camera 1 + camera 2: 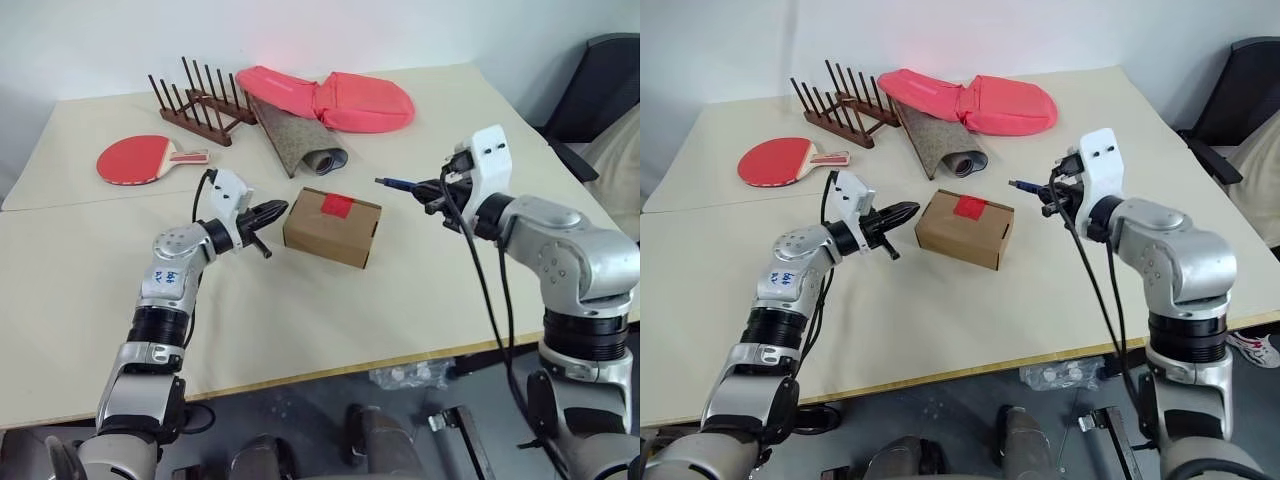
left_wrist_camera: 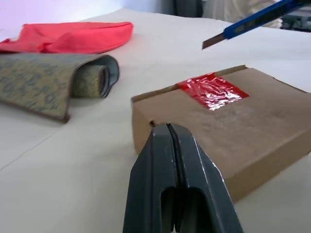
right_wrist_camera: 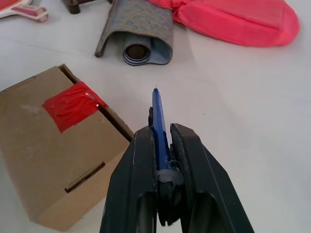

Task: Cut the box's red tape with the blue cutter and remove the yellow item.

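The brown cardboard box [image 1: 332,227] lies mid-table, closed, with the red tape [image 1: 337,206] over its top flap edge. My left gripper [image 1: 272,213] is shut and empty, its tips just off the box's left end. My right gripper [image 1: 432,191] hovers to the box's right, shut on the blue cutter [image 1: 396,183], whose blade tip points toward the box and stays short of it. In the right wrist view the blue cutter [image 3: 159,121] sticks out between the fingers [image 3: 138,165], aimed past the red tape [image 3: 73,105]. The yellow item is hidden.
At the table's far side lie a red paddle [image 1: 135,159], a wooden rack [image 1: 200,100], a rolled mat [image 1: 300,142] and a pink cloth pouch [image 1: 335,98]. A dark chair [image 1: 600,95] stands off the table's right corner.
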### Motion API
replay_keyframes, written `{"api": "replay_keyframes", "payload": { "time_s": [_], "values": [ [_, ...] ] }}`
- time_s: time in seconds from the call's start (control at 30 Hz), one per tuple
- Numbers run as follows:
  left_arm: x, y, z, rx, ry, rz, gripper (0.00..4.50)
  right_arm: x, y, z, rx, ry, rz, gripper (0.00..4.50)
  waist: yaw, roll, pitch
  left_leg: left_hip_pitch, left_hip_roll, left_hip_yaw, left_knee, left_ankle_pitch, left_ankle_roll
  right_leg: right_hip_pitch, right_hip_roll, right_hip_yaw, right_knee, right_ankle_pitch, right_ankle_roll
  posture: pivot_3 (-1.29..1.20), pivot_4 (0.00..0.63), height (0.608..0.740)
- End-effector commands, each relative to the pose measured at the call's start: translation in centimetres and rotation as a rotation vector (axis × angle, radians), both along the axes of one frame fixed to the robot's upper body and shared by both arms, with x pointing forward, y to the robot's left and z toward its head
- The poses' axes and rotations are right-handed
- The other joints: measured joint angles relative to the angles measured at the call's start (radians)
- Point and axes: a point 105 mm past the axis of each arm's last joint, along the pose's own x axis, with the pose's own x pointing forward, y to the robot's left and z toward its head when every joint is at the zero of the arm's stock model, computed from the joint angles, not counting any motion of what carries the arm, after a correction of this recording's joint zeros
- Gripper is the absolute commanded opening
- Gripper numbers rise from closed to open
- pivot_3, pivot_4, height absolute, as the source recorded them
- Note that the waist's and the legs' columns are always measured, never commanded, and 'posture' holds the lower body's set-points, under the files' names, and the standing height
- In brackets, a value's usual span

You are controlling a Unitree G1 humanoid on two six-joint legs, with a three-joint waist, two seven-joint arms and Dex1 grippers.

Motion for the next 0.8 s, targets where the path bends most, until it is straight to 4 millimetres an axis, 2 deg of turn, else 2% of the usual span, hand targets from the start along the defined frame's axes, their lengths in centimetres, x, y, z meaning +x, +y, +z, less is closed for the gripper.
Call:
{"api": "replay_keyframes", "payload": {
  "time_s": [0.03, 0.3, 0.47, 0.6, 0.8],
  "values": [
    [0.3, 0.1, 0.9, 0.005, -0.046, -0.001, 0.0, -0.5, -0.5, 1.2, -0.046, -0.102, -0.038, 0.16, 0.002, 0.0, 0.0, 0.0, 0.0, 0.0, 0.0, 0.0, 0.0, 0.0, 0.0, 0.0, 0.0, 0.0, 0.0, 0.0, 0.15, 0.74],
    [0.6, 1.0, 0.9, 0.017, -0.059, 0.035, 0.0, -0.6, -0.4, 0.6, -0.069, -0.115, -0.033, 0.16, 0.004, 0.0, 0.0, 0.0, 0.0, 0.0, 0.0, 0.0, 0.0, 0.0, 0.0, 0.0, 0.0, 0.0, 0.0, 0.0, 0.15, 0.74],
    [0.9, 1.5, 0.1, 0.051, -0.05, 0.062, 0.0, -0.1, -0.6, -0.7, -0.204, -0.129, -0.025, 0.16, 0.004, 0.0, 0.0, 0.0, 0.0, 0.0, 0.0, 0.0, 0.0, 0.0, 0.0, 0.0, 0.0, 0.0, 0.0, 0.0, 0.15, 0.74],
    [1.1, 0.8, -0.6, 0.079, -0.047, 0.047, 0.0, 0.2, 0.5, -3.5, -0.387, -0.117, 0.041, 0.16, 0.003, 0.0, 0.0, 0.0, 0.0, 0.0, 0.0, 0.0, 0.0, 0.0, 0.0, 0.0, -0.001, 0.0, 0.0, 0.0, 0.15, 0.74],
    [1.6, 0.2, -0.9, 0.094, -0.045, 0.031, 0.0, 1.3, 2.0, -5.7, -0.529, -0.139, 0.105, 0.16, 0.0, 0.0, 0.0, 0.001, 0.0, 0.0, 0.0, 0.0, 0.0, 0.001, 0.0, 0.0, -0.001, 0.0, 0.0, 0.0, 0.15, 0.74]
  ]
}}
